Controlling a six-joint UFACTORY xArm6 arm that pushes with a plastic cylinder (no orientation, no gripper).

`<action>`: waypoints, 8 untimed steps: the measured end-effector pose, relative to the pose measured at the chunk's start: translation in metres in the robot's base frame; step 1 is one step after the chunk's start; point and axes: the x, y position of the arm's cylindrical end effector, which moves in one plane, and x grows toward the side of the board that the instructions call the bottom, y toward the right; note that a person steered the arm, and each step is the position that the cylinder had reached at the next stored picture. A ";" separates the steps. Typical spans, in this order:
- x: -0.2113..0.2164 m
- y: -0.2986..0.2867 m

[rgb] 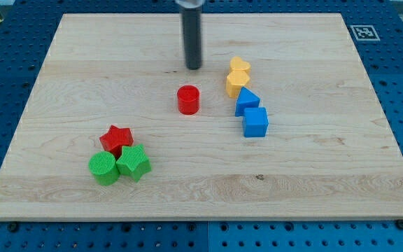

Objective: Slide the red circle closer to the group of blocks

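The red circle (188, 99) stands alone near the middle of the wooden board (313, 182). My tip (194, 67) is just above it in the view, slightly to the right, with a small gap between them. To the red circle's right is a column of blocks: a yellow heart (240, 66), a yellow pentagon-like block (236, 83), a blue triangle-like block (246, 100) and a blue cube (255, 122). At the lower left is a cluster: a red star (116, 139), a green circle (103, 169) and a green star (133, 163).
A blue perforated table (5, 63) surrounds the board. A black-and-white marker tag (362, 32) sits at the board's top right corner.
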 end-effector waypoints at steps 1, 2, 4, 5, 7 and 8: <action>0.022 0.006; 0.047 0.002; 0.078 -0.019; 0.088 -0.040; 0.112 -0.055; 0.125 -0.056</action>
